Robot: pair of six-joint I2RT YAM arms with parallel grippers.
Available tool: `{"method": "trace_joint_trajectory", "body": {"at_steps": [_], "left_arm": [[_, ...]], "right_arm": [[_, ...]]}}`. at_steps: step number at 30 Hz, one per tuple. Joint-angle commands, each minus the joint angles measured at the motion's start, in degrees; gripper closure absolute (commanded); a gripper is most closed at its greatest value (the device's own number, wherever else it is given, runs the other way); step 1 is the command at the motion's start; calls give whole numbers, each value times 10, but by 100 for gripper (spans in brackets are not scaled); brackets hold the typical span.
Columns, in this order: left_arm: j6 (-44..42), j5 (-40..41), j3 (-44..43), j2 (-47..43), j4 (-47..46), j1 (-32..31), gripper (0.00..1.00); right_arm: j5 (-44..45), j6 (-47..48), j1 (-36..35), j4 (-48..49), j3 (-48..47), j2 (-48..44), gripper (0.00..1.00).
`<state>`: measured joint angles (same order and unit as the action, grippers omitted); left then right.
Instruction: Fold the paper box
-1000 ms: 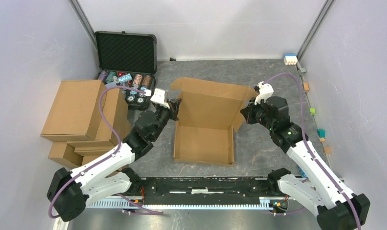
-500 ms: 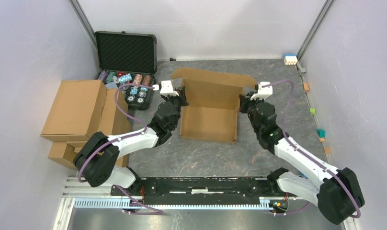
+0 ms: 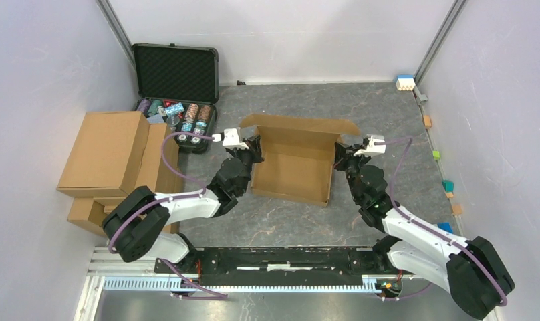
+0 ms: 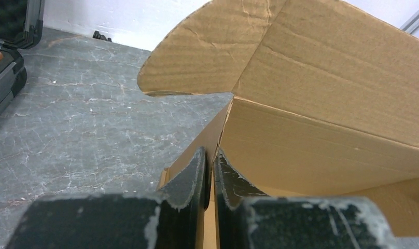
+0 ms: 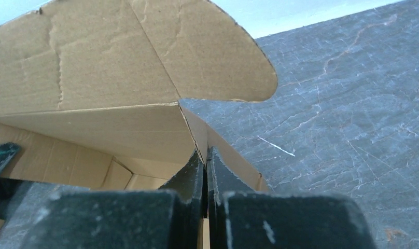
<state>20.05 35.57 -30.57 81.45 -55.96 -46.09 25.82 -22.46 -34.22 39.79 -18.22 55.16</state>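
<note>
The table [image 3: 387,107] was grey, marbled stone-look, closed in by pale walls [image 3: 287,33] on three sides, with metal posts [image 3: 117,30] running up the far corners and a black rail [image 3: 281,257] along the near edge, where both arms were bolted. At far left a black case [image 3: 176,70] lay open, foam lid up, rows of chips [image 3: 187,114] in its tray. Nearer on the left sat a pile of brown cartons [image 3: 107,154], just beside the left arm's elbow. Small coloured blocks [image 3: 436,154] were strung along the right edge, well apart from everything else. The box [image 3: 294,160] sat mid-table between the two arms, base flat, side walls up, its far lid panel raised and leaning back, with a rounded ear at each end. The left gripper [image 3: 256,151] reached in from the left, close by the case's near corner; in its wrist view the left gripper [image 4: 210,158] had its fingers [image 4: 189,179] drawn close together on the box's left wall, the cardboard edge running between them. The right gripper [image 3: 339,155] met the opposite wall; in its wrist view the right gripper [image 5: 204,155] had its fingers [image 5: 225,176] pressed tight on that wall's top edge. A purple cable [image 3: 170,150] looped from each wrist back over its arm, clear of the box.
</note>
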Motion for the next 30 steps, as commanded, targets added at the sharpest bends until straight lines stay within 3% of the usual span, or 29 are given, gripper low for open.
{"method": "trace_joint_trajectory", "body": {"at_steps": [1,4,10,18,21,23,30], "left_arm": [[26,-34,16,-29,6,-15,97],[23,-38,21,-43,23,-15,98],[-1,-36,26,-66,40,-15,98],[-7,-123,65,-77,36,-17,98],[-10,-135,74,-96,76,-16,98],[-11,-140,73,-118,133,-17,94],[4,-155,47,-188,339,-16,68]], "right_arm": [[13,-77,-12,-111,-92,7,100],[6,-122,-13,-214,-173,39,100],[-11,-132,-14,-221,-195,46,100],[-23,-133,-15,-168,-40,8,100],[-31,-108,-17,-178,-14,-14,100],[-38,-75,-17,-182,-1,-30,100],[-48,5,-17,-190,36,-63,91]]}}
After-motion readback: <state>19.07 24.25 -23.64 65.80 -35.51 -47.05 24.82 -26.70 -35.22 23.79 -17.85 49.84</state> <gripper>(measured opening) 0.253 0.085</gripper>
